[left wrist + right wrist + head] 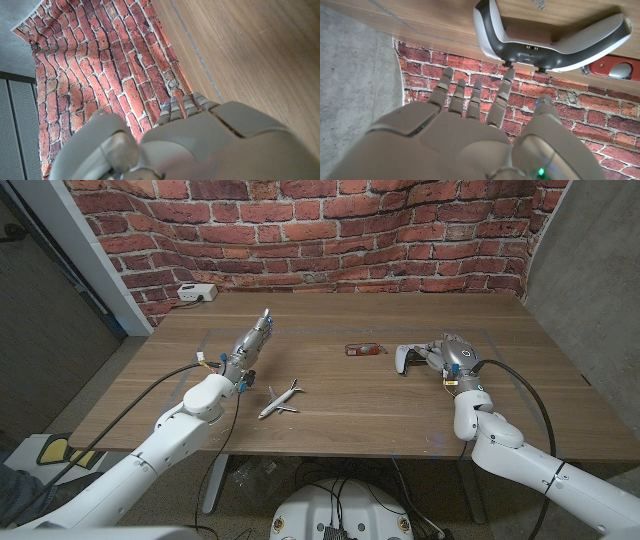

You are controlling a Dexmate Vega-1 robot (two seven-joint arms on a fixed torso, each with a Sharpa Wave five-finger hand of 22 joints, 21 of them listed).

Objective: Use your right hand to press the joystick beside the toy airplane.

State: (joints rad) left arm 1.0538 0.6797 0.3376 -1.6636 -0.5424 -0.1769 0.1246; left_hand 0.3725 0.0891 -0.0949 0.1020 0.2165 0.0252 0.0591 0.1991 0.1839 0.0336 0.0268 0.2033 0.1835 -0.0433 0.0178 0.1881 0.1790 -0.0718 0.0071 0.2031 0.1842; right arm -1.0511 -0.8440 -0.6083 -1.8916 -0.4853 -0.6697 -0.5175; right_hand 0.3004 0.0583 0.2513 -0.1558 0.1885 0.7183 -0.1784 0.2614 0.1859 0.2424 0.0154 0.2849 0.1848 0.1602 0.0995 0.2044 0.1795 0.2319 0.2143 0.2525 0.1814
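A white and black game controller (404, 359) lies on the wooden table (350, 415) right of the middle. My right hand (452, 356) is right beside it, fingers spread and holding nothing. In the right wrist view, one fingertip (507, 75) of the right hand (470, 130) reaches up to a small black stick (509, 64) on the controller (550, 35) and appears to touch it. The white toy airplane (280, 400) lies well left of the controller, near my left arm. My left hand (252, 342) stands behind the airplane with straight fingers (182, 107) and is empty.
A small red object (363, 349) lies just behind and left of the controller, and it also shows in the right wrist view as the red object (615, 67). A white power strip (195, 293) sits at the table's back left corner. A brick wall (330, 230) stands behind.
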